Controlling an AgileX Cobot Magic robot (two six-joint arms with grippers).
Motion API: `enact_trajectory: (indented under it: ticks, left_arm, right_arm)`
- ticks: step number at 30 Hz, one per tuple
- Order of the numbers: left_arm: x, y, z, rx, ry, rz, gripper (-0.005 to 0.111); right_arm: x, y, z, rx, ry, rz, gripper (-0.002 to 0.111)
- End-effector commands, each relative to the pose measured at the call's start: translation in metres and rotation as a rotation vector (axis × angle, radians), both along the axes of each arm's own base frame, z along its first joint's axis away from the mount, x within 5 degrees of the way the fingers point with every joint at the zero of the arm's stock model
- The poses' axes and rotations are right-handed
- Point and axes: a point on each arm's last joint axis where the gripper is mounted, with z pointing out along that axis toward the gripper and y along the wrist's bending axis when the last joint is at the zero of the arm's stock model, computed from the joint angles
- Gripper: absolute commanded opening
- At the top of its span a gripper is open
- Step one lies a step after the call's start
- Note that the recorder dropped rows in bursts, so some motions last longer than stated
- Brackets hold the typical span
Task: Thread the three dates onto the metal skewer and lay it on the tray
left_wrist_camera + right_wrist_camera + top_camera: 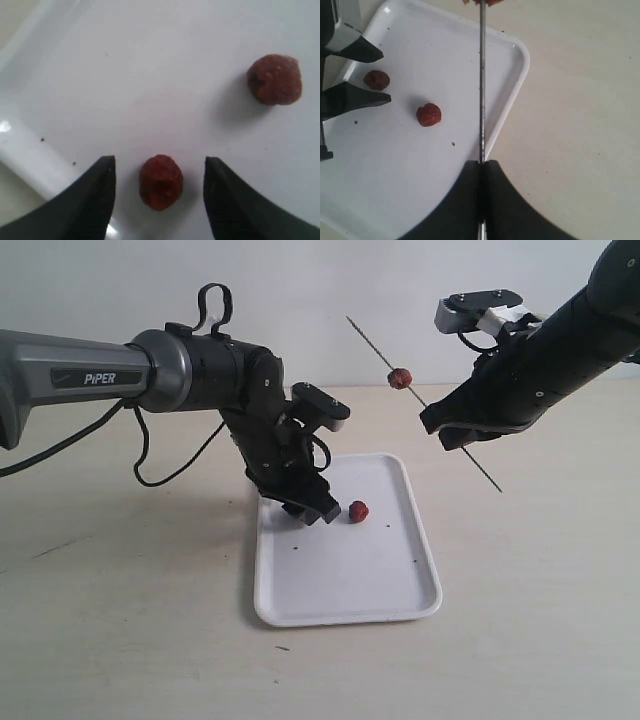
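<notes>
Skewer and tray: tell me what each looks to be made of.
The skewer looks like metal: a thin, straight grey rod with a dull sheen. The tray seems plastic or melamine, though enamel is possible: smooth, glossy white, with a highlight on its rounded rim.

A pale beige table (120, 640) is filling the lower part of the exterior view, its smooth matte top stretching back to a plain wall (300, 280). The wall is showing white with a faint bluish cast, growing dimmer toward the upper left corner. Table and wall are meeting in a straight horizontal line. Soft, diffuse light is falling from above, laying blurred grey shadows on the tabletop. A thin dark streak (45, 548) is marking the table near its left side, and a tiny dark speck (283, 648) is lying toward the front.
</notes>
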Motion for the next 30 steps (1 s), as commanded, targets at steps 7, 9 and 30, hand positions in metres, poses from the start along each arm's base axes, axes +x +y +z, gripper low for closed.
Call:
enact_trajectory:
  ticks: [7,9,30]
  left_arm:
    - [-0.001,-0.003,0.005,-0.017,-0.001,0.01,0.052]
    - [-0.001,-0.003,0.005,-0.017,-0.001,0.01,0.052]
    - [-0.002,-0.002,-0.009,0.012,0.034,0.007,0.036]
  right_arm:
    - [-0.001,-0.002,0.003,0.005,-0.012,-0.005,0.0]
    - [-0.001,-0.002,0.003,0.006,-0.011,-0.007,0.0]
    - [-0.001,-0.002,0.003,0.006,-0.013,-0.008,0.0]
